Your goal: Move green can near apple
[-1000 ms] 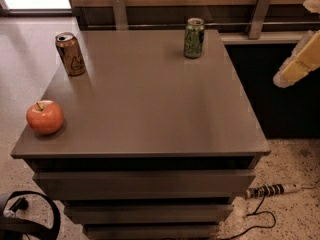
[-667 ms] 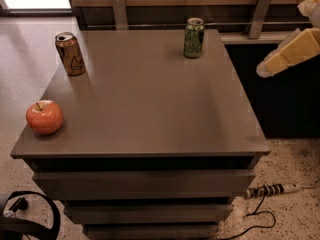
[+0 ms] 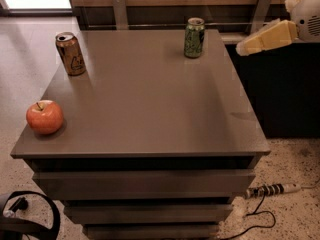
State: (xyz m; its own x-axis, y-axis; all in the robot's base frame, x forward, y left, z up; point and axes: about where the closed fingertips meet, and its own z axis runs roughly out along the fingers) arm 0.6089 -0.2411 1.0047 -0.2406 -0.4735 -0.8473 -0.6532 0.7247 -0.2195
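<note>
At the far right of the camera view, the tool [image 3: 246, 47] hangs in the air just off the back right corner of the tabletop [image 3: 150, 109], a pale wedge pointing left toward the green can [image 3: 194, 38]; I cannot tell how far open it is, though it has hold of nothing, since the can stands free and upright near the back edge, right of centre, with a clear gap to the tool; over the last second the tool has slid leftward from the frame's border, closing part of that gap, while nothing on the tabletop has shifted; the apple [image 3: 45, 117] sits at the front left corner, diagonally opposite the can and well apart from it; the brown-gold can [image 3: 70, 53] stands upright at the back left; this reads as the approach, with the grasp not yet begun and the whole carry across the tabletop ahead; the next move likely calls for reaching further left and down to the green can
</note>
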